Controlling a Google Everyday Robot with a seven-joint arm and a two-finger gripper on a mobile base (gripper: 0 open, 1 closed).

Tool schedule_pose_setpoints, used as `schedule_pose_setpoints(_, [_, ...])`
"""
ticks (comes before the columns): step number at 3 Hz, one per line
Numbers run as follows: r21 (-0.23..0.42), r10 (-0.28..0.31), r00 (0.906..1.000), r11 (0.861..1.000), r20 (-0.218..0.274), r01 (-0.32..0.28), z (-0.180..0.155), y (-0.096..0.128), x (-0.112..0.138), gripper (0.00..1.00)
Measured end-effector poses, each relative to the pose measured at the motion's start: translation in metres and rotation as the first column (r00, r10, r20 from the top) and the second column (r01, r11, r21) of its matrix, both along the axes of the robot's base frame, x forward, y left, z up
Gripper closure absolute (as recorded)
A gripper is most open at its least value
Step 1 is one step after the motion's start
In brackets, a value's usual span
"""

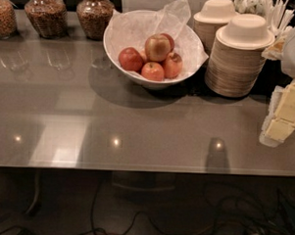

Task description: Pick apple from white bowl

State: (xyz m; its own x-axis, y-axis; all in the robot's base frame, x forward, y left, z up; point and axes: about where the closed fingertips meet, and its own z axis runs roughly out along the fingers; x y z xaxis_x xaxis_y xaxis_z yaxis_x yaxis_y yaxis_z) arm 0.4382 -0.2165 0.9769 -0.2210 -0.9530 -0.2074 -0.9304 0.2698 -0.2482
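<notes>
Cables [132, 231] trail across the floor nearest you, under the front edge of a glossy grey table [137, 119]. Your gripper [285, 115] hangs at the table's right end, its pale yellow blocks well above the surface and nothing seen in its hold. You cannot tell whether it is spread or pressed together.

The white bowl [121, 72] sits well to the gripper's left and farther back, resting on the table and lined with crinkled paper [176, 18]. It holds a pile of red apples. One apple [157, 47] rides on top; four more lie around it: left [130, 59], front [153, 70], right and behind.

Between bowl and gripper, just behind the gripper's line, a tall stack of beige bowls [238, 59] stands beside the white bowl. A second stack [213, 22] stands behind the first.

Farthest from the gripper, along the back left edge, you see three jars: one [94, 12] close behind the bowl, another [44, 14] beside it and a third [3, 17] cut by the frame.
</notes>
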Motion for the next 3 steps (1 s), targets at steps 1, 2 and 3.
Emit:
schedule_pose_setpoints(1, [0.0,0.0,1.0,1.0,0.0,0.0,0.0,0.0,0.0,0.0])
schedule_pose_setpoints(2, [0.031,0.015,0.9996,0.999,0.024,-0.016,-0.001,0.004,0.006,0.0])
schedule_pose_setpoints(3, [0.134,0.047,0.9958,0.989,0.079,-0.058,-0.012,0.028,0.031,0.0])
